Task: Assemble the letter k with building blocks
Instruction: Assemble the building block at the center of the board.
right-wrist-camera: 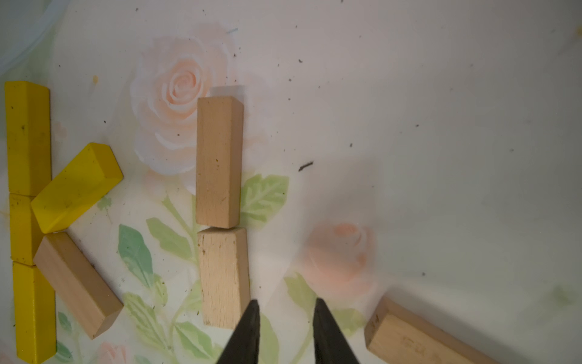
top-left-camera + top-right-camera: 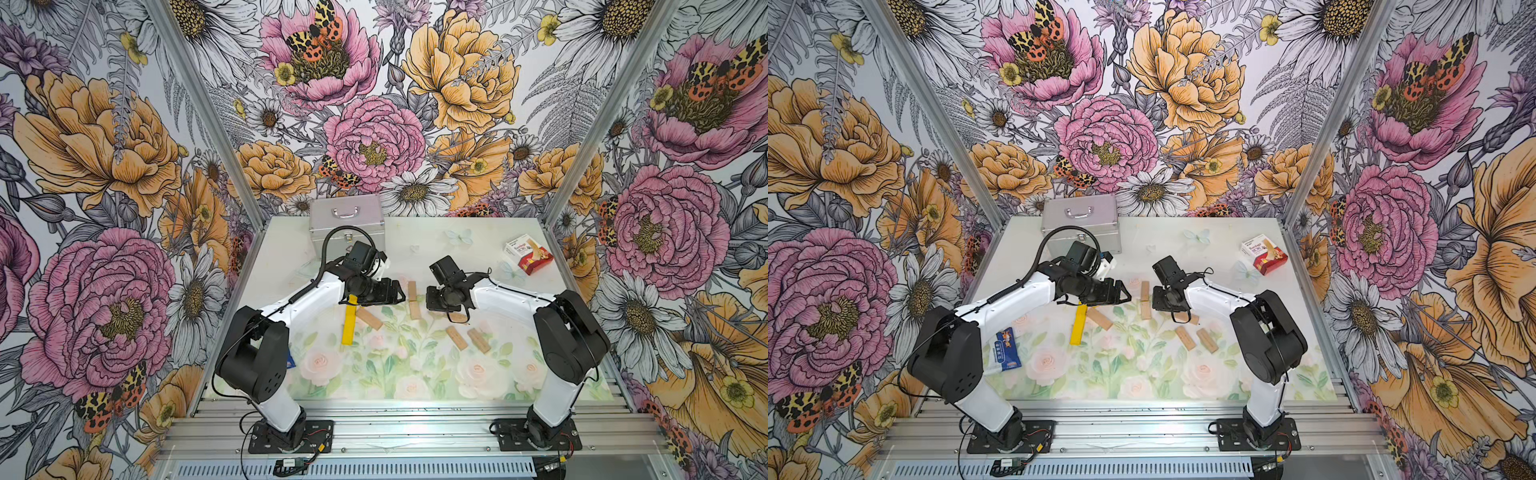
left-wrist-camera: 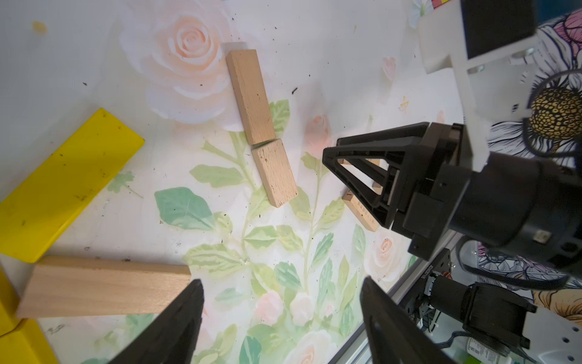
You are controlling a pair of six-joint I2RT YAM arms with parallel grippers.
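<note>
- Building blocks (image 1: 219, 162): four yellow and six pale wooden bars are laid flat on the counter (image 2: 457, 245), around its middle, between the two arms.
- Letter k, yellow-stemmed (image 1: 22, 230): three yellow bars are set end to end as a stem. A yellow arm (image 1: 77, 187) and a wooden arm (image 1: 77, 285) are slanted off one side, and both meet the stem at its middle bar. In both top views the yellow arm is hidden beneath the left wrist.
- Wooden stem (image 1: 223, 279): two wooden bars are set end to end in a nearly straight line, near the yellow figure.
- Loose wooden bar (image 1: 419, 337): it is laid slanted near the wooden stem and is partly covered by the right wrist in both top views.
- Wooden pair (image 2: 456, 337): two bars are laid side by side, slanted, nearer the front edge.
- Left gripper (image 3: 280, 280): it is released, with the jaws spread wide and nothing between them. One finger is seen just beside the end of the wooden arm.
- Right gripper (image 1: 286, 302): the jaws stand almost together with a narrow empty gap, and nothing is grasped. One fingertip is seen at the corner of the wooden stem's nearer bar; contact cannot be told.
- Silver case (image 2: 347, 224): it is placed closed at the far edge.
- Red-and-white carton (image 2: 528, 253): it is placed at the far right.
- Blue-white sachet (image 2: 1005, 349): it is laid beside the left arm.
</note>
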